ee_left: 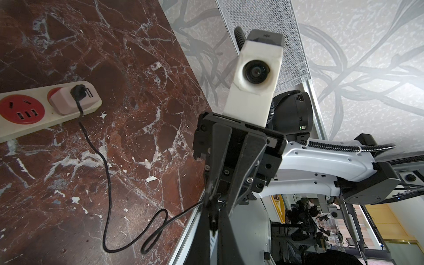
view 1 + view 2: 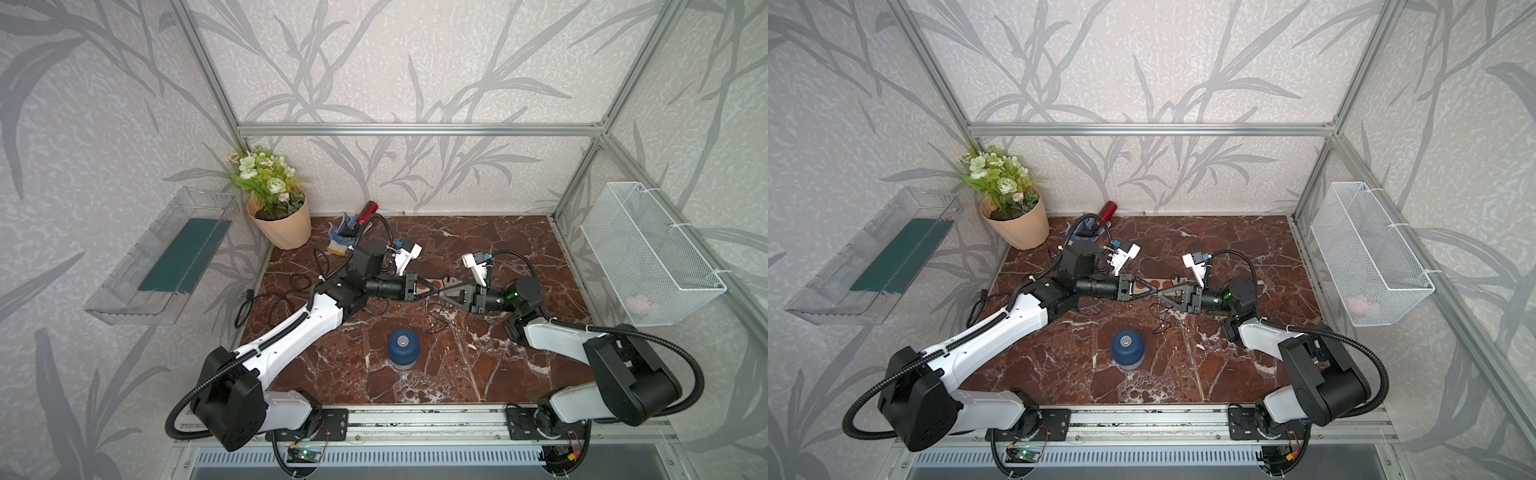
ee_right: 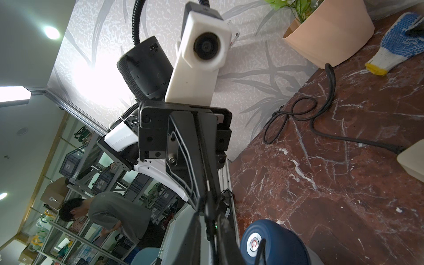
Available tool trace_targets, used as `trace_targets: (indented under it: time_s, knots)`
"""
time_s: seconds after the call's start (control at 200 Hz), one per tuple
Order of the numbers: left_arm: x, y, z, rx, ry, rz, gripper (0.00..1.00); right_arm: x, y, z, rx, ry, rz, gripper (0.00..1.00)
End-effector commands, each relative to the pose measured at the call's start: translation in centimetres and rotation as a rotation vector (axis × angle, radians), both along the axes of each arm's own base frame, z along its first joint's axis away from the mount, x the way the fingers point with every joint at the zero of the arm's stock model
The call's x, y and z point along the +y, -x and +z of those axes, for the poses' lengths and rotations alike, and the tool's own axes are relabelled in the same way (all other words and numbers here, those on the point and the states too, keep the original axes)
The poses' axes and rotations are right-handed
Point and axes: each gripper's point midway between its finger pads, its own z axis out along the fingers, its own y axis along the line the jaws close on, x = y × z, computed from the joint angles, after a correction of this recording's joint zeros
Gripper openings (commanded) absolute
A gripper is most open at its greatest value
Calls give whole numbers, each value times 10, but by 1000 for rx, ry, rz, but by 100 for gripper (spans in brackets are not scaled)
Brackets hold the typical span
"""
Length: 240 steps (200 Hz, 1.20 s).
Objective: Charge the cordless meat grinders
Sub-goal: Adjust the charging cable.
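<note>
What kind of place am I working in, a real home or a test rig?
Likely a mock home counter in a lab: wallpapered panels on an aluminium frame, a marble-look tabletop with a potted plant, and storage racks with a person beyond in the right wrist view.

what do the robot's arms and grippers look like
The left arm and right arm have white link shells, black joint housings and black ribbed cable conduits. The left gripper and right gripper are black with tapering triangular jaws, each carrying a white-housed wrist camera.
</note>
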Motion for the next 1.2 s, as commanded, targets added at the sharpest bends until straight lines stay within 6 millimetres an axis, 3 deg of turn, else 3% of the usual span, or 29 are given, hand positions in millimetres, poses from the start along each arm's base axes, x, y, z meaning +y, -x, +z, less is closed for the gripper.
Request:
trace_targets:
  time_s: [0.0, 0.845, 1.195]
  knots:
    - [-2, 3, -4, 8, 7, -14, 0, 0, -2, 13, -57, -38, -3, 16]
    - [-7, -4, -5, 15, 21, 4, 0, 0, 4, 14, -59, -41, 5, 12]
    - [-11, -3, -6, 24, 28, -2, 0, -1, 0, 12, -47, -43, -24, 0]
